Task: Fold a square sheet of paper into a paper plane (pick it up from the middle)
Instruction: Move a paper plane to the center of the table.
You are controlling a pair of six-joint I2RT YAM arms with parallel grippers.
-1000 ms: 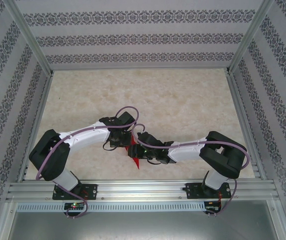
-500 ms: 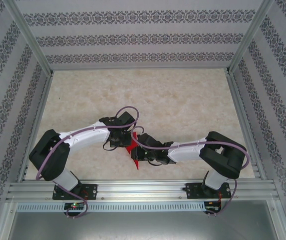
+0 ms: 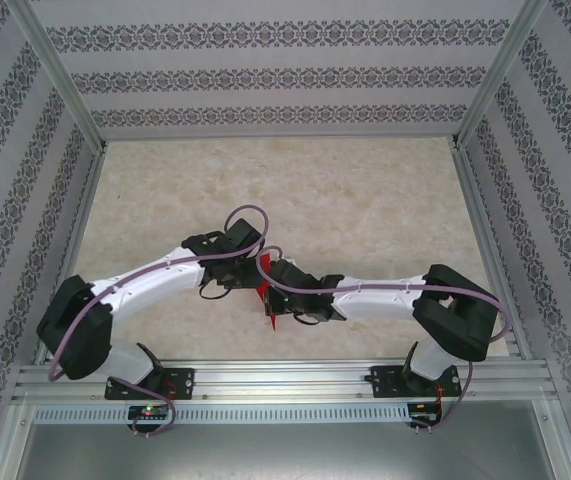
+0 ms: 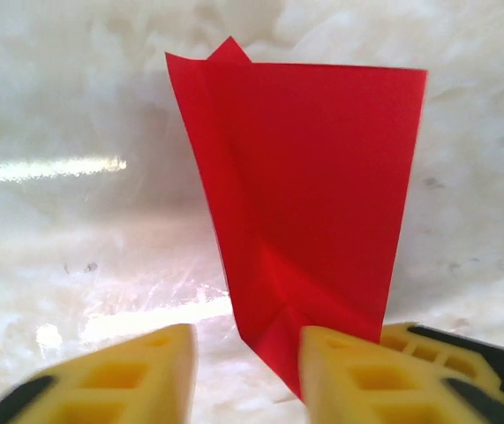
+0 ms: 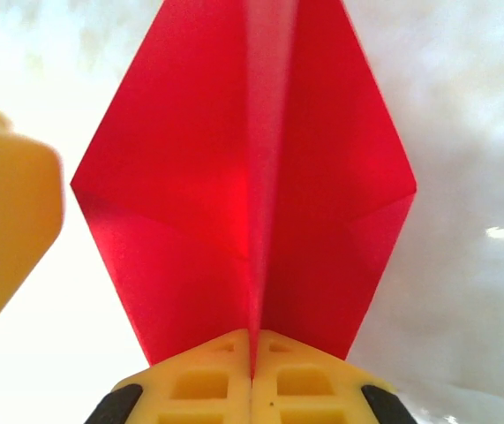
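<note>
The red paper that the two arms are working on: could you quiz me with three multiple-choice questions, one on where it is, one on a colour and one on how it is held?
1. Where is the folded bright red sheet of paper?
A. Against the patterned back wall
B. Between the two grippers, towards the near edge of the pale marbled table
C. In the far left corner

2. What colour are the fingertips of the right gripper?
A. Blue
B. Green
C. Yellow

3. How does the right gripper stand?
A. Shut on the paper's centre crease
B. Wide open above the paper
C. Shut on nothing

Answers:
1 B: the top view shows the red paper between the two wrists, near the arms' bases.
2 C: the right wrist view shows yellow fingertips.
3 A: the fingertips meet with the crease pinched between them. The left gripper is open.
</note>
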